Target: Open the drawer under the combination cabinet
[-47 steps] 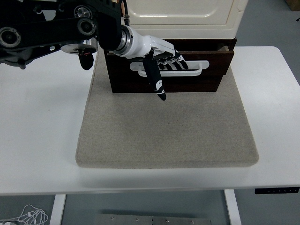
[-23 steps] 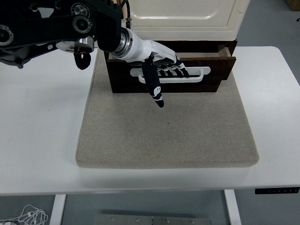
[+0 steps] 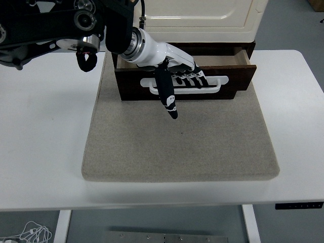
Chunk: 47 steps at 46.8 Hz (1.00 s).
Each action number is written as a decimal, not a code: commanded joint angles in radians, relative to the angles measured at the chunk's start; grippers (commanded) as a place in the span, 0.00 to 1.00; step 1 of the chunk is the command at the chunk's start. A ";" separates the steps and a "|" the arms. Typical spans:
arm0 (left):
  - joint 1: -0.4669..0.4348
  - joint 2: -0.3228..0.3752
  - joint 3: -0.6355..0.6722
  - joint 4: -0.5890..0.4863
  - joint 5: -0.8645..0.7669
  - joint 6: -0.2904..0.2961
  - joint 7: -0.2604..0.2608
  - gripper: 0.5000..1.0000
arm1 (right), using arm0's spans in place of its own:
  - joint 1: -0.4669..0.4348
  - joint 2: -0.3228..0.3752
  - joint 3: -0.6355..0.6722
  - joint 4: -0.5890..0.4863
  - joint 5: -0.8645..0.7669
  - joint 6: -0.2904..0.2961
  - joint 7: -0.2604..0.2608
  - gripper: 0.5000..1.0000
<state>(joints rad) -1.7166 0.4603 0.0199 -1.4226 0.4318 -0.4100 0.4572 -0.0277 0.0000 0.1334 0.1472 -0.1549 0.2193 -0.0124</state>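
Note:
A cream cabinet (image 3: 197, 17) stands at the back on a dark brown base. Its drawer (image 3: 238, 76) is pulled out a little toward me, with a strip of the inside showing along its top. The drawer front carries a white bar handle (image 3: 217, 83). My left hand (image 3: 179, 76) comes in from the upper left in a white and black shell. Its fingers are hooked through the handle, and the thumb (image 3: 167, 96) points down over the drawer front. The right hand is out of view.
The cabinet sits at the far end of a grey felt mat (image 3: 179, 142) on the white table (image 3: 40, 142). The black left arm (image 3: 61, 25) spans the upper left corner.
The drawer has slid out toward me, its right end now further forward. My left hand moved with the handle, slightly right and toward me.

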 commanded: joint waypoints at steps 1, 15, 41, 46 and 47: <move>0.000 0.000 0.000 -0.006 -0.001 -0.009 0.000 1.00 | 0.000 0.000 0.000 0.000 0.000 0.000 0.000 0.85; -0.011 -0.003 -0.054 -0.007 -0.011 -0.001 0.000 1.00 | 0.000 0.000 0.000 0.000 0.000 0.000 0.000 0.85; -0.018 0.000 -0.107 0.030 -0.021 0.031 -0.002 1.00 | 0.000 0.000 0.000 0.000 0.000 0.000 0.000 0.85; -0.018 0.001 -0.172 0.030 -0.030 0.033 -0.005 1.00 | 0.000 0.000 0.000 0.000 0.000 0.000 0.000 0.85; -0.017 0.001 -0.184 0.030 -0.028 0.036 -0.008 1.00 | 0.000 0.000 0.000 0.000 0.000 0.000 0.000 0.85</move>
<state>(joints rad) -1.7349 0.4613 -0.1279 -1.3925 0.4037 -0.3785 0.4545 -0.0276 0.0000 0.1335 0.1472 -0.1549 0.2194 -0.0123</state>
